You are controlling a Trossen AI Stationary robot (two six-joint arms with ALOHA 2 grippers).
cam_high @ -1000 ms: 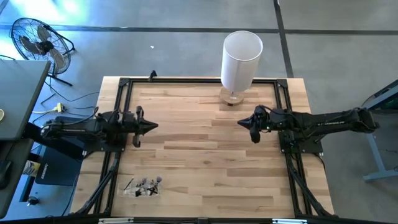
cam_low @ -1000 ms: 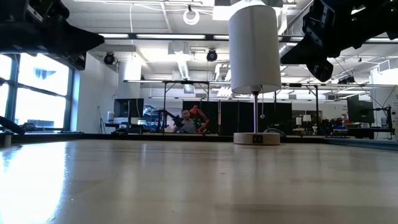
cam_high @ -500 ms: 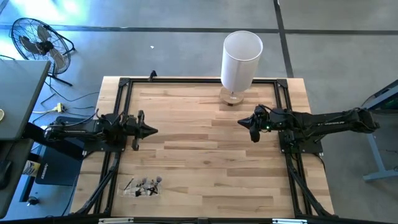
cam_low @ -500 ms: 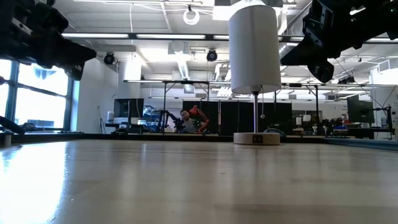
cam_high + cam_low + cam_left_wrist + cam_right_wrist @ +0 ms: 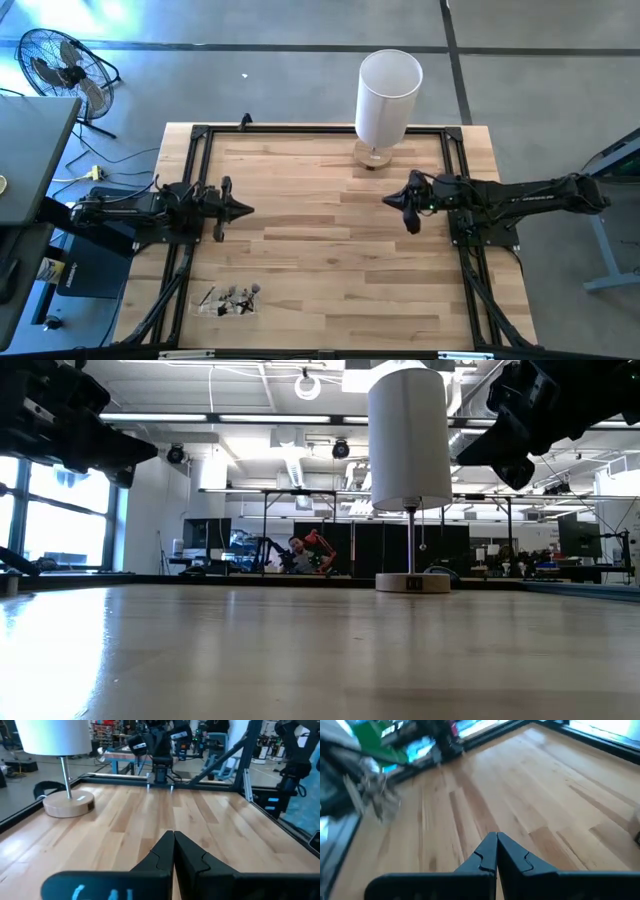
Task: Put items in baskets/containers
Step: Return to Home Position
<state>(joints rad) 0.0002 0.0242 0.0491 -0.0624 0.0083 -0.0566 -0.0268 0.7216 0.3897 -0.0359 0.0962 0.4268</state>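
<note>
Several thin dark brushes (image 5: 232, 296) lie heaped with a clear plastic tray (image 5: 214, 303) near the table's near left corner. Whether the brushes lie in the tray or beside it, I cannot tell. My left gripper (image 5: 250, 210) hovers shut above the table's left half, pointing right, well away from the heap on its far side; its wrist view shows the fingertips (image 5: 173, 836) closed together. My right gripper (image 5: 385, 198) hovers shut over the right half, pointing left, its fingertips (image 5: 496, 837) also together. In the low view both grippers, left (image 5: 150, 450) and right (image 5: 465, 455), hang high above the tabletop.
A white-shaded lamp (image 5: 388, 95) stands on a round wooden base (image 5: 374, 157) at the far edge, right of centre. A black frame (image 5: 300, 130) runs around the wooden table. Bare wood lies between the grippers. A fan (image 5: 60, 65) stands on the floor beyond the far left corner.
My left gripper has come down a little and shifted slightly toward the near edge, staying shut. The brushes and tray have stayed where they were.
</note>
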